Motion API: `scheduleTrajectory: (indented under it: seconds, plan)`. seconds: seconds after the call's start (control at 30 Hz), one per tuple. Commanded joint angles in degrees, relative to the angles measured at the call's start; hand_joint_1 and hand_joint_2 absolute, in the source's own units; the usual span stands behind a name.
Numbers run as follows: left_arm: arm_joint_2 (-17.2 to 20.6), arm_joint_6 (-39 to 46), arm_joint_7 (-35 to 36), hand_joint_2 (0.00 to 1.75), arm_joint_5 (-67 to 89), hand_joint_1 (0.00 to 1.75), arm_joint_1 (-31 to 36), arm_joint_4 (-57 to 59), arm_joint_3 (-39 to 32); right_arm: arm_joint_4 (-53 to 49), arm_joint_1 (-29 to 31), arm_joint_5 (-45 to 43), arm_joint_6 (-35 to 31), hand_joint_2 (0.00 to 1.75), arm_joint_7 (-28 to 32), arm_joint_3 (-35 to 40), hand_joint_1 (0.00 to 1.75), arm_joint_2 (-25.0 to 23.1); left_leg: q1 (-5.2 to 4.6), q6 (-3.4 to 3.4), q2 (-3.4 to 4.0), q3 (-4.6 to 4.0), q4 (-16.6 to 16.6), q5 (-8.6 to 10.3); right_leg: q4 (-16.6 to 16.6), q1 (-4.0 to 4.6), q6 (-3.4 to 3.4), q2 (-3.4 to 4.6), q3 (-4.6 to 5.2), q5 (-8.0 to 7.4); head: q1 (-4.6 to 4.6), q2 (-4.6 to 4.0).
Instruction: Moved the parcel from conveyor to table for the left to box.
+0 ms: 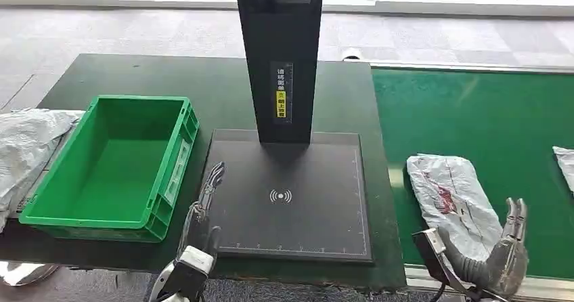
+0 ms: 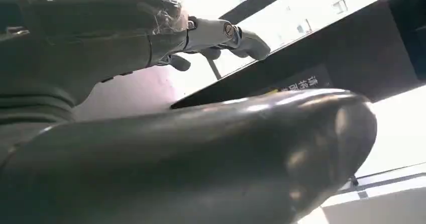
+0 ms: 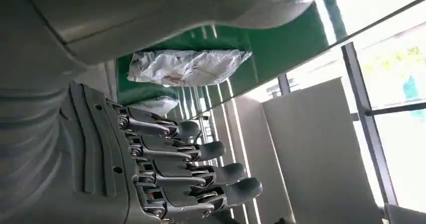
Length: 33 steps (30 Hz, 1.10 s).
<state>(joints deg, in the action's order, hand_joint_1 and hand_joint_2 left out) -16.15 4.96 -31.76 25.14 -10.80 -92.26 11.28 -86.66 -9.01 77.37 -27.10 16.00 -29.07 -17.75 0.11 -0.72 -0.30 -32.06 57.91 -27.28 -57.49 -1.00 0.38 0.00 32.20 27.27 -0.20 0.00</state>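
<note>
Head view: parcel (image 1: 452,197) just beside right hand (image 1: 509,246).

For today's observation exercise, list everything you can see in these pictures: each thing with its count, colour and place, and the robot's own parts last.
Parcel: one, grey-white plastic bag with red marks, lying on the conveyor just ahead of the right hand.
Second parcel: one, grey-white, at the conveyor's right edge, partly cut off.
Conveyor: one, green belt, right of the table.
Table: one, dark green, centre and left.
Crate: one, green, empty, on the table's left part.
Scanner pad: one, black, with a black post bearing a label, centre of the table.
Plastic bags: grey-white, count unclear, left of the crate.
Left hand: silver and dark, open, between crate and pad.
Right hand: silver and dark, open, near the parcel.
</note>
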Motion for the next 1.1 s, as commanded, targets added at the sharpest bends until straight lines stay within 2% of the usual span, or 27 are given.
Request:
scheduleTrajectory:
  seconds: [0.03, 0.13, 0.23, 0.33, 0.4, 0.5, 0.6, 0.67, 0.73, 0.8, 0.9, 1.1]
  plan:
    - [-2.20, -0.45, 0.29, 0.00, 0.08, 0.00, 2.58, 5.66, -0.70, 0.49, -0.39, 0.73, 1.29, 1.75, -1.02, -2.82, 0.00, -2.25, 0.03, 0.00, -0.11, -0.01, -0.08, 0.08, 0.13, 0.04, -0.04, -0.14, -0.06, -0.06, 0.00, 0.00]
    - [-2.08, -0.24, 0.31, 0.00, 0.21, 0.00, 2.46, 5.27, -0.15, -0.24, -0.96, 1.87, 2.22, 1.75, -2.76, -2.80, 0.00, -2.25, 0.05, 0.00, -0.13, -0.02, -0.05, 0.06, 0.12, 0.06, -0.04, -0.16, -0.06, -0.04, 0.00, 0.00]
    - [-1.86, -0.33, 0.71, 0.00, -0.03, 0.00, 2.41, 5.36, 0.01, 0.33, -0.78, 5.97, 7.40, 1.75, -6.91, -4.68, 0.00, -2.25, 0.03, 0.00, -0.10, 0.00, -0.04, 0.04, 0.09, 0.04, -0.04, -0.13, -0.05, -0.02, 0.00, 0.00]
    - [-2.05, -0.64, 0.99, 0.00, -0.38, 0.00, 2.96, 6.44, -0.14, 4.66, 0.62, 11.33, 11.22, 1.75, -10.93, -9.78, 0.00, -2.25, 0.06, 0.01, -0.19, 0.01, -0.07, 0.07, 0.16, 0.07, -0.03, -0.22, -0.10, -0.03, 0.00, 0.00]
    - [-2.31, -0.93, 1.07, 0.00, -0.52, 0.00, 3.68, 7.05, -0.19, 10.50, 1.82, 12.63, 11.95, 1.75, -11.19, -12.67, 0.00, -0.77, 0.04, 0.01, -0.17, 0.05, -0.06, 0.06, 0.15, 0.05, -0.01, -0.18, -0.11, -0.03, 0.00, 0.00]
    - [-2.31, -0.97, 1.26, 0.00, -0.56, 0.00, 4.03, 7.05, -0.19, 18.42, 2.81, 12.63, 10.22, 1.75, -13.19, -12.35, 0.00, 2.23, 0.07, 0.01, -0.12, 0.05, -0.06, 0.04, 0.16, 0.08, -0.01, -0.13, -0.12, -0.03, 0.00, 0.00]
    - [-2.26, -0.98, 1.29, 0.00, -0.58, 0.00, 3.90, 6.92, -0.22, 18.91, 3.00, 12.63, 9.80, 1.75, -13.35, -12.16, 0.00, 2.32, 0.08, 0.02, -0.09, 0.01, -0.08, 0.07, 0.21, 0.09, -0.01, -0.11, -0.11, -0.08, 0.00, 0.00]
    - [-2.12, -0.76, 1.38, 0.00, -0.69, 0.00, 3.47, 6.53, -0.23, 20.66, 2.77, 12.63, 11.59, 1.75, -15.66, -9.92, 0.00, 3.74, 0.07, 0.03, -0.03, -0.01, -0.08, 0.08, 0.20, 0.08, -0.02, -0.07, -0.06, -0.11, 0.00, 0.00]
    - [-1.99, 0.48, 1.70, 0.00, -1.25, 0.00, 1.94, 5.32, -0.59, 27.92, 4.64, 12.63, 11.62, 1.75, -17.08, -7.53, 0.00, 6.64, 0.10, 0.02, -0.08, -0.03, -0.09, 0.09, 0.23, 0.11, -0.03, -0.13, -0.07, -0.11, 0.00, 0.00]
    - [-1.54, 1.23, 1.67, 0.00, -1.46, 0.00, 0.21, 3.95, -0.57, 37.44, 6.46, 12.63, 6.81, 1.75, -18.75, -6.29, 0.00, 9.95, 0.11, 0.03, 0.04, 0.02, -0.12, 0.08, 0.27, 0.12, -0.02, 0.05, -0.09, -0.14, 0.00, 0.00]
    - [-1.57, 2.23, 1.58, 0.00, -1.71, 0.00, -0.78, 3.19, -1.06, 43.31, 7.12, 12.63, 3.42, 1.75, -18.38, -5.83, 0.00, 12.30, 0.14, 0.05, 0.16, 0.11, -0.20, 0.06, 0.40, 0.15, 0.00, 0.17, -0.21, -0.19, 0.00, -0.02]
    - [-1.56, 2.32, 1.55, 0.00, -1.75, 0.00, -0.89, 3.21, -1.12, 43.58, 7.30, 12.63, 3.30, 1.75, -18.42, -5.71, 0.00, 12.35, 0.06, 0.02, 0.12, 0.01, -0.04, -0.03, 0.12, 0.07, -0.01, 0.10, -0.10, -0.06, 0.00, 0.00]
